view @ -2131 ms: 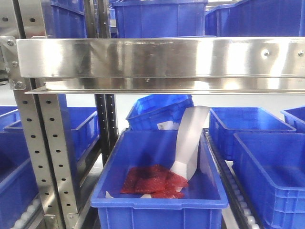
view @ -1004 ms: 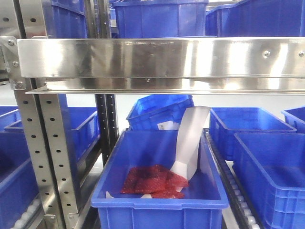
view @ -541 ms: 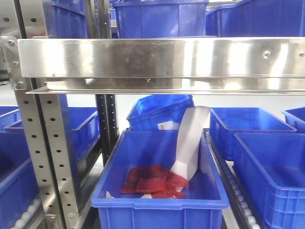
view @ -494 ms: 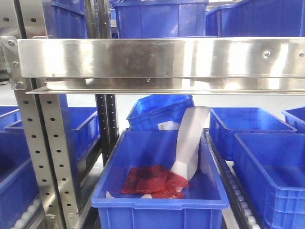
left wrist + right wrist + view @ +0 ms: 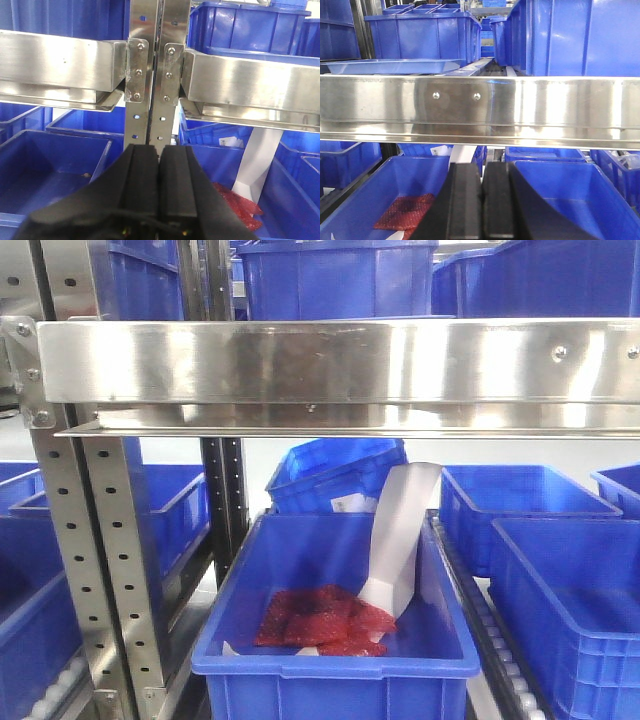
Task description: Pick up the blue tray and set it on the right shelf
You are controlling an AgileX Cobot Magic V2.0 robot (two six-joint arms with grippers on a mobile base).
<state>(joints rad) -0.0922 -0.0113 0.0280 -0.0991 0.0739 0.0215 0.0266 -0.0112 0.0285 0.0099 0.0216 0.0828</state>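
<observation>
The blue tray (image 5: pixel 390 65) is a shallow pale-blue tray lying flat on the right shelf (image 5: pixel 520 107), just behind its shiny front rail at the upper left of the right wrist view. My right gripper (image 5: pixel 482 167) hangs below that rail, shut with nothing between its fingers. In the left wrist view my left gripper (image 5: pixel 159 150) is also shut and empty, pointing at the perforated uprights (image 5: pixel 150 75) where two rails meet. The front view shows the shelf rail (image 5: pixel 340 365) and no gripper.
A deep blue bin (image 5: pixel 335 640) under the rail holds red mesh bags (image 5: pixel 320 618) and a leaning white paper strip (image 5: pixel 400 530). More deep blue bins (image 5: pixel 560 590) stand at both sides and on the shelf above (image 5: pixel 430 37). Perforated steel uprights (image 5: pixel 95 570) stand at the left.
</observation>
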